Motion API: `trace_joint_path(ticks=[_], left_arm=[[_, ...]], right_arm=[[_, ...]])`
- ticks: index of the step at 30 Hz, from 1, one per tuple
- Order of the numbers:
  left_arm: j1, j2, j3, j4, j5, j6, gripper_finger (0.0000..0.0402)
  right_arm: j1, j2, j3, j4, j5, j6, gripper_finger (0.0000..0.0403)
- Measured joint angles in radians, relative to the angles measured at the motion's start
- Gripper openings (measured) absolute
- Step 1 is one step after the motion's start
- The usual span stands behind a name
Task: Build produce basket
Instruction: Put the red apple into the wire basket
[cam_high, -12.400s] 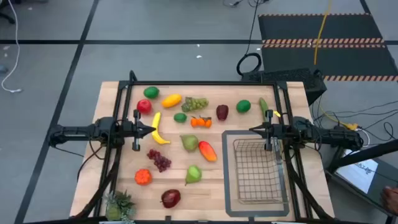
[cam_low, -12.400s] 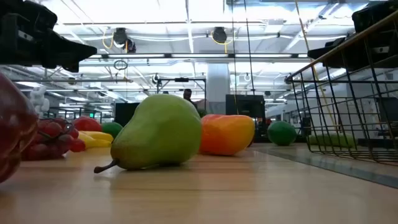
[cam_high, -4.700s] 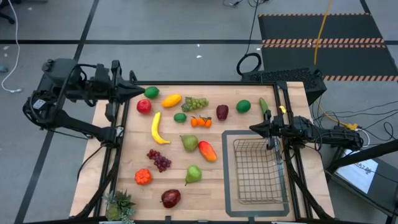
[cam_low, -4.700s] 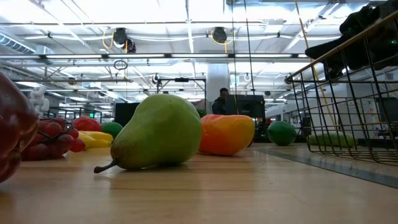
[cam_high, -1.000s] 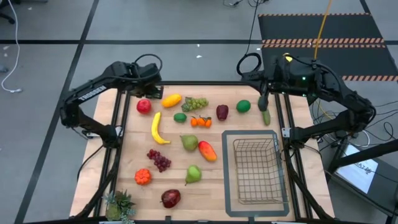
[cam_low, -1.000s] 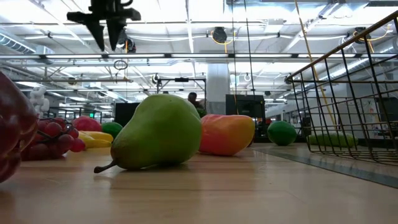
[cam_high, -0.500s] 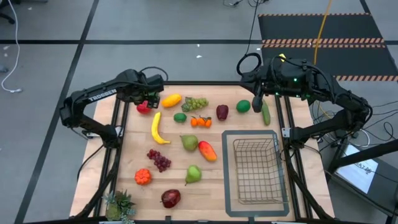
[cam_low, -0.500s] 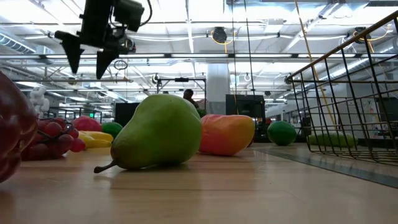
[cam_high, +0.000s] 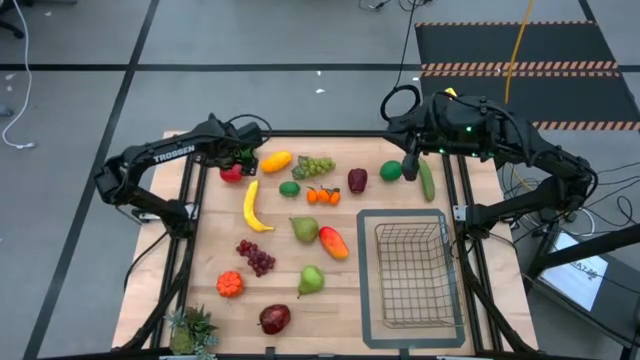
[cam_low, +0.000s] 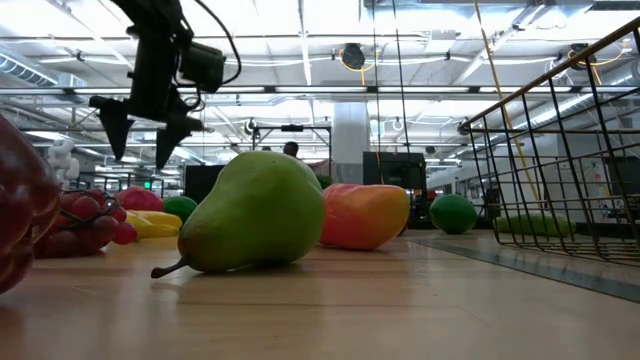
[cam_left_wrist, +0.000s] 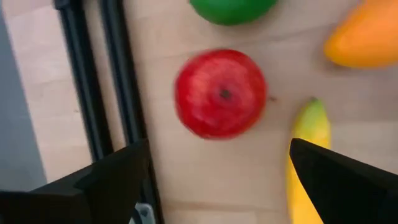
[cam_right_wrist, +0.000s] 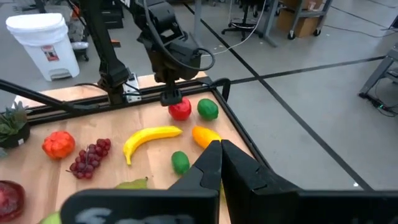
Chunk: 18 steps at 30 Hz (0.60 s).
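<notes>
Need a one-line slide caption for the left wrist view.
Left gripper, fingers spread open, poised over the red apple, with banana and mango nearby.

Even, bright light is falling on my table (cam_high: 340, 300) from above, leaving only faint, soft shadows under the fruit. In the low view, ceiling strip lights (cam_low: 300, 25) are glaring white, and the pear (cam_low: 262, 212) close to the lens is looking slightly soft. My left wrist view is smearing with motion: the red apple (cam_left_wrist: 220, 93) and banana (cam_left_wrist: 306, 162) are showing blurred edges.
</notes>
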Motion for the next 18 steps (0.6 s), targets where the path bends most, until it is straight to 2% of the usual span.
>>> trace_joint_path(ticks=[7,12,18], left_arm=[[0.050,0.000,-0.050,0.062,-0.025,0.021,0.0386],[0.066,0.000,-0.092,0.133,0.013,0.040,0.0386],[0.066,0.000,-0.129,0.161,0.013,0.036,0.0386]], right_arm=[[0.000,0.001,-0.042,0.007,-0.002,0.010,0.0000],[0.000,0.001,-0.066,0.029,-0.004,0.006,0.0000],[0.001,0.001,-0.067,0.031,-0.056,0.005,0.0000]])
